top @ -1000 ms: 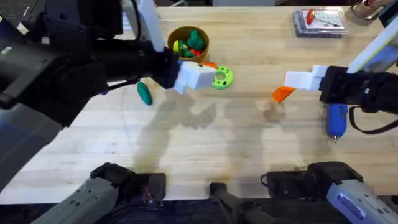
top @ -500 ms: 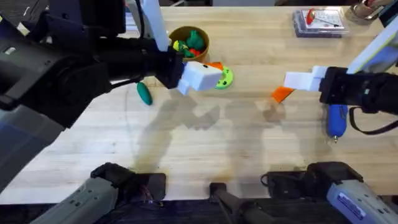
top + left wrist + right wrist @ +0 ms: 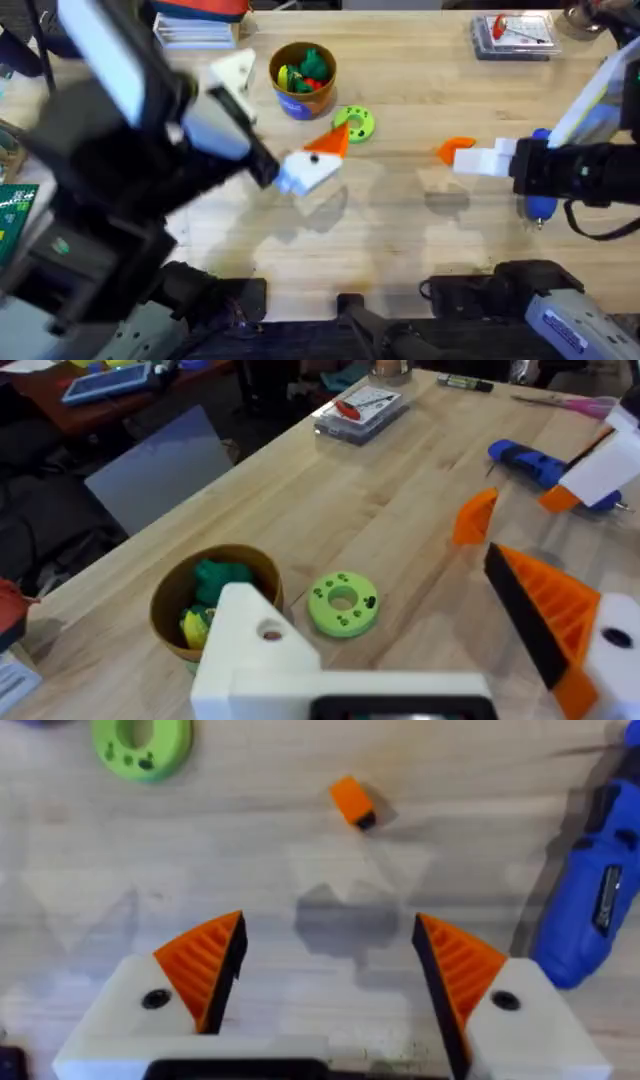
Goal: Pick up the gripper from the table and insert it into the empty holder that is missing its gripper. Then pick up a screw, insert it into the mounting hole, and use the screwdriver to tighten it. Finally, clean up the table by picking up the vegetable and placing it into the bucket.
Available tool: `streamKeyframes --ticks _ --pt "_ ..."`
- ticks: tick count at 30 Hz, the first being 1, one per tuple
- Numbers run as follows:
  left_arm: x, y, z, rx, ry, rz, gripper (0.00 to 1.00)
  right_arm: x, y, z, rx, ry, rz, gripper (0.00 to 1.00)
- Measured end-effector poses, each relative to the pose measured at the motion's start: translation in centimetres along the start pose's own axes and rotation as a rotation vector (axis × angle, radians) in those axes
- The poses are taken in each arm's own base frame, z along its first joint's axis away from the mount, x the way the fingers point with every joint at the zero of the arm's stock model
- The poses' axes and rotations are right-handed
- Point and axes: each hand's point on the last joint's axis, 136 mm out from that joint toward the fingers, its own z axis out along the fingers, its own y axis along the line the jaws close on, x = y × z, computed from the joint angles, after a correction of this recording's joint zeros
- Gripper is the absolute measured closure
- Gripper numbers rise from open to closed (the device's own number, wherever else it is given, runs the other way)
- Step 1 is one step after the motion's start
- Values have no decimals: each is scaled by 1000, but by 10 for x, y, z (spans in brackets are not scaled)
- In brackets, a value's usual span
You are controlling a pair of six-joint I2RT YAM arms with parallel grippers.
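My left gripper (image 3: 281, 112) hangs high over the table near the bucket (image 3: 303, 78), open and holding nothing; one finger shows its orange pad (image 3: 548, 612). The orange-brown bucket (image 3: 172, 622) contains several toys. The left arm hides the vegetable. My right gripper (image 3: 478, 160) is open and low over the table, its pads (image 3: 205, 965) spread apart. A small loose orange piece (image 3: 352, 800) lies just ahead of it (image 3: 455, 148). The blue screwdriver (image 3: 590, 900) lies beside the right gripper, partly under the right arm (image 3: 540, 203). The holder is my left gripper's bare white finger.
A lime-green disc with holes (image 3: 355, 123) lies next to the bucket. A clear case with red contents (image 3: 512, 36) sits at the far right. A red pouch and a white slatted rack are at the back left. The raised left arm covers the table's left side.
The left arm has risen toward the camera and swung back, its fingers now spread wide, covering where the dark green vegetable lay. The right gripper has shifted slightly toward the near edge.
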Motion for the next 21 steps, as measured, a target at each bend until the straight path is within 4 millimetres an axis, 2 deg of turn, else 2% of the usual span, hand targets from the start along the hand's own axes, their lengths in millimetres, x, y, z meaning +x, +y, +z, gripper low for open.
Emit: streamKeyframes --ticks 7,10,15,21 --pt "32 1 -23 -93 -164 -51 15 28 -4 -2 16 113 14 8" --pt "38 4 -31 -127 -200 -63 14 29 -4 -2 17 116 15 7" --pt "35 11 -45 -191 -277 -34 14 29 -4 -2 17 116 14 7" --pt "48 19 -49 -241 -283 -36 15 29 -4 -2 17 117 14 8"
